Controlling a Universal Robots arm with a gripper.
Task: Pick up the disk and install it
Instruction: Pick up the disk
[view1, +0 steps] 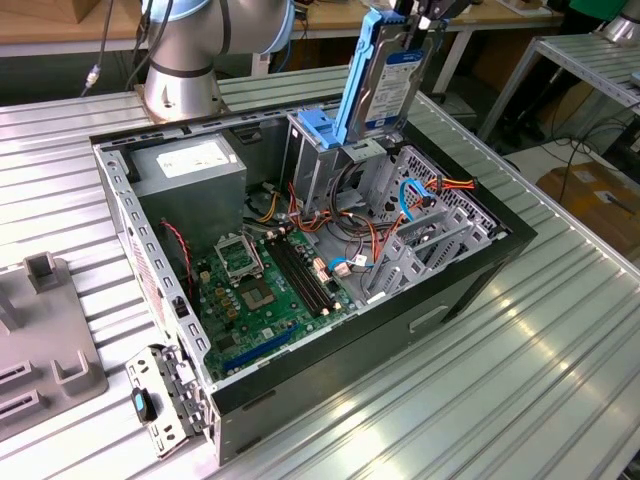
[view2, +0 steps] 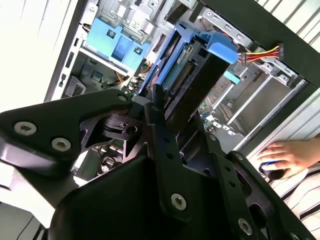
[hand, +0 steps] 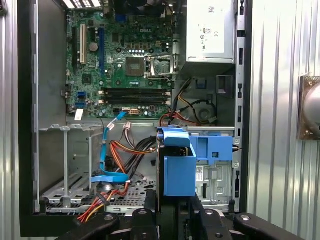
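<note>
The claw (view2: 180, 125) pinches the disk (view1: 378, 85) and holds it up on end, over the open computer case (view1: 470, 290), near the blue bracket (view1: 318, 130). The disk's label is too small to read.

The computer case (view1: 470, 290) lies open on the table (view1: 520, 400), and there's the arm's base (view1: 180, 90) standing on the table right behind it. Inside, the motherboard (view1: 260, 285) lies flat on the case floor. The power supply (view1: 190, 165) sits in the back corner toward the exterior view's left, with the drive cage (view1: 300, 170) just right of it and a bare bracket (view1: 318, 130) on top. The disk (view1: 385, 85) hangs nearly upright, clamped in the claw (view2: 182, 120), beside that bracket, its lower end at the cage's top. Cables (view1: 420, 195) sprawl below.
</note>
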